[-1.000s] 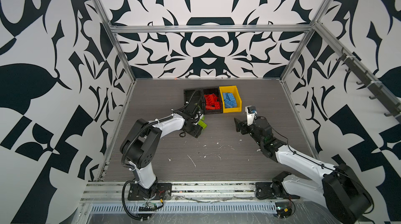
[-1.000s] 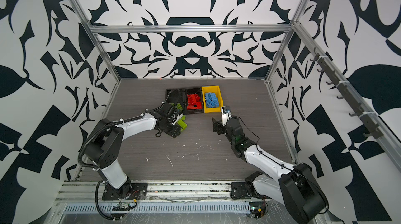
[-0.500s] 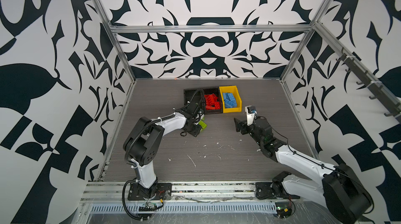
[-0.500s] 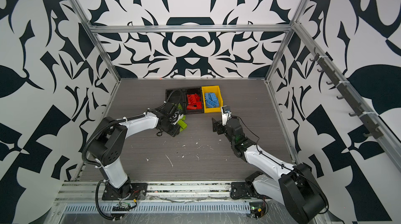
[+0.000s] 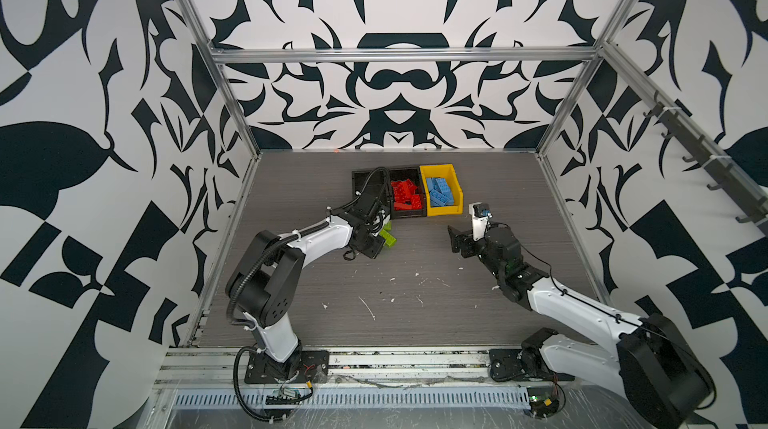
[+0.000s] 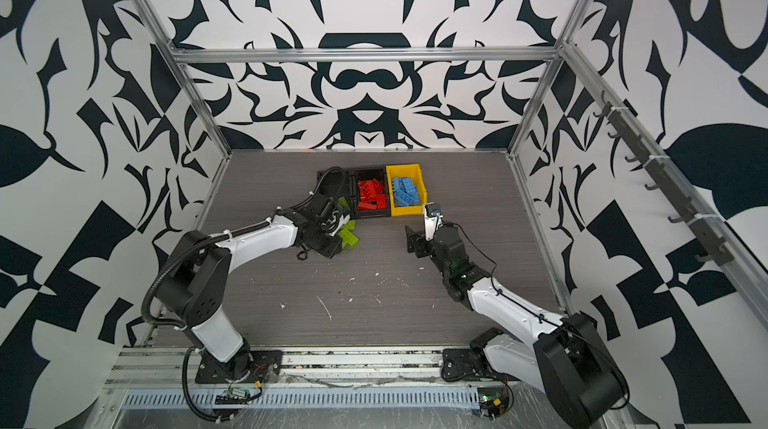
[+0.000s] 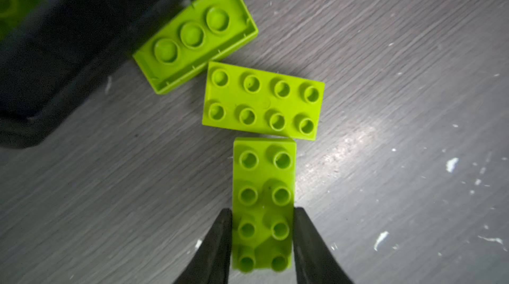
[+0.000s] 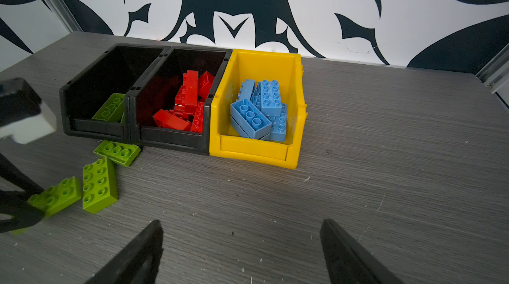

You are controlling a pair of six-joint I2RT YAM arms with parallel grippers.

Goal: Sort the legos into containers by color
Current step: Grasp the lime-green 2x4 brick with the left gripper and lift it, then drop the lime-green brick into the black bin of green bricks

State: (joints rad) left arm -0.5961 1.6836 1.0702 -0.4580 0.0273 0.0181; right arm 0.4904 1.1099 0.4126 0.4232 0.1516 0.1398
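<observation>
Your left tool is narrow, its pads against both long sides of a green brick lying studs-up on the worktop. The brick's long axis points straight out from the tool, so the grip spans its short width. Its far end touches, or nearly touches, a second brick set crosswise. Beyond that an upturned brick sits just beside the black bin, which holds at least two green legos. I'd lift straight up first, or you may drag the neighbour. Your right tool stands wide and empty, well apart.

Lab robot cell: aluminium frame, black-and-white patterned walls
</observation>
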